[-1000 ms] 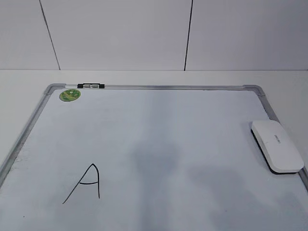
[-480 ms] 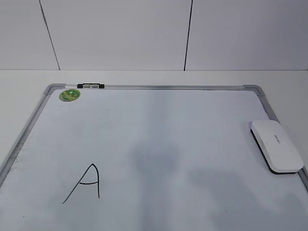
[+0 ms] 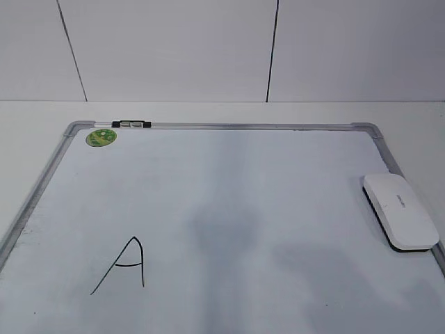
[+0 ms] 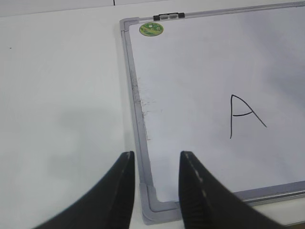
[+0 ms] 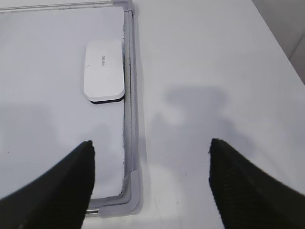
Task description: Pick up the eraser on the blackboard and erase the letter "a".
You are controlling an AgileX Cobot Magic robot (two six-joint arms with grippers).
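The blackboard (image 3: 229, 174) is a white board with a silver frame, lying flat on the table. The eraser (image 3: 401, 211), a white block with a black underside, lies on the board against its right frame; it also shows in the right wrist view (image 5: 104, 70). A large capital "A" (image 3: 125, 268) is drawn at the lower left, also in the left wrist view (image 4: 243, 114). No small lowercase "a" shows in any view. My left gripper (image 4: 156, 155) is open and empty over the board's near left corner. My right gripper (image 5: 150, 143) is wide open and empty over the near right corner, nearer than the eraser.
A round green sticker (image 3: 101, 138) and a black-and-white clip (image 3: 131, 124) sit at the board's far left corner. The white table (image 5: 205, 57) runs round the board. A tiled wall (image 3: 174, 49) stands behind. Neither arm shows in the exterior view.
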